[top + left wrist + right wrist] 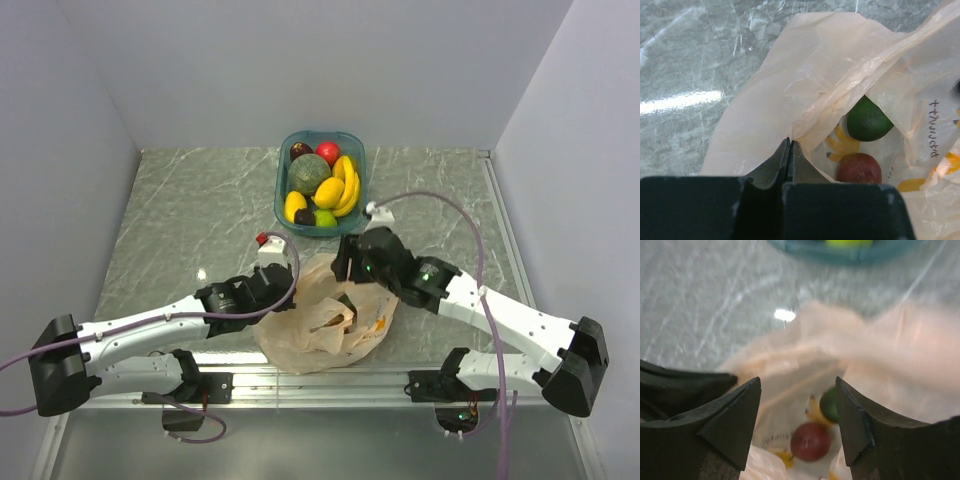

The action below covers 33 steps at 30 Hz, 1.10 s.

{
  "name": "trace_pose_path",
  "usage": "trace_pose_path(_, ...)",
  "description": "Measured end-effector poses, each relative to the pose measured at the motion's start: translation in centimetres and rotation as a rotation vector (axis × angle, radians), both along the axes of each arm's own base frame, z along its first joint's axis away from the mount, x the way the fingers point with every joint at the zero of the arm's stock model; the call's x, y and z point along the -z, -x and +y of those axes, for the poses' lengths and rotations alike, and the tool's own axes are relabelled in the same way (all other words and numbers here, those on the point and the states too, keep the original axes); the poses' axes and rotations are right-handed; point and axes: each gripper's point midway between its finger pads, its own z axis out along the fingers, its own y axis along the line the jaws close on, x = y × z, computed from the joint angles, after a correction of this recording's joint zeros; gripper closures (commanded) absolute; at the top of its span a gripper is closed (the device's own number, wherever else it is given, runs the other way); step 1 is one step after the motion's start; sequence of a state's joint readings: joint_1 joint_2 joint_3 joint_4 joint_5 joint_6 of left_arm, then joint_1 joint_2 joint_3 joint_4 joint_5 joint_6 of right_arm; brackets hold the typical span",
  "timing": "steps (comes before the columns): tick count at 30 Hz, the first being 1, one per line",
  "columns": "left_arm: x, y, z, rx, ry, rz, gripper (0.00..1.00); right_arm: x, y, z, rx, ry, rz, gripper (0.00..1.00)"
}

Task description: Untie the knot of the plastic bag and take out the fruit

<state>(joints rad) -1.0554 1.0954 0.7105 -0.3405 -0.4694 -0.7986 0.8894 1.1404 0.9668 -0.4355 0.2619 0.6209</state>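
The peach-orange plastic bag (pixel 318 325) lies open between the arms; no knot shows. My left gripper (pixel 284 288) is shut on the bag's rim, as the left wrist view (pixel 790 143) shows. Inside the bag lie a green lime (pixel 869 120) and a red apple (pixel 859 168). My right gripper (pixel 346 264) is open and empty just above the bag's mouth (pixel 798 385), over the apple (pixel 810 441) and the lime (pixel 828 404). The green melon (pixel 310 172), the banana bunch (pixel 347 182), yellow-orange fruits (pixel 328 192) and dark fruits (pixel 301 150) sit in the blue tub (pixel 284 163).
The blue tub stands behind the bag at the table's middle back, and its rim shows in the right wrist view (pixel 850 251). A red fruit (pixel 328 152) and a green one (pixel 325 217) also lie in it. Grey walls close the table on three sides.
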Motion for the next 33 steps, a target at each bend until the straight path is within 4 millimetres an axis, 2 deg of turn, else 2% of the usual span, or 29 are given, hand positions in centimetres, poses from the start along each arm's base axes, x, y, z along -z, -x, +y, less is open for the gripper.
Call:
trace_pose_path(2, -0.2, 0.0, 0.0, -0.002, 0.012, -0.004, 1.0, 2.4, 1.6, -0.3, 0.018, -0.003, 0.071, 0.33)
trace_pose_path(6, -0.8, -0.1, -0.2, -0.004, 0.039, -0.016, 0.99, 5.4, 3.4, -0.5, 0.056, -0.006, 0.177, 0.34)
trace_pose_path(15, -0.7, 0.0, -0.1, -0.005, 0.051, -0.02, 0.99, 9.4, 3.7, 0.0, 0.153, 0.015, 0.31, 0.37)
trace_pose_path(27, -0.7, 0.1, 0.1, -0.007, 0.06, -0.024, 1.0, 11.8, 5.4, -0.3, 0.148, 0.076, 0.427, 0.36)
trace_pose_path(33, -1.0, 0.1, 0.1, -0.012, 0.078, -0.026, 1.0, 12.6, 5.9, -0.5, 0.148, 0.102, 0.459, 0.31)
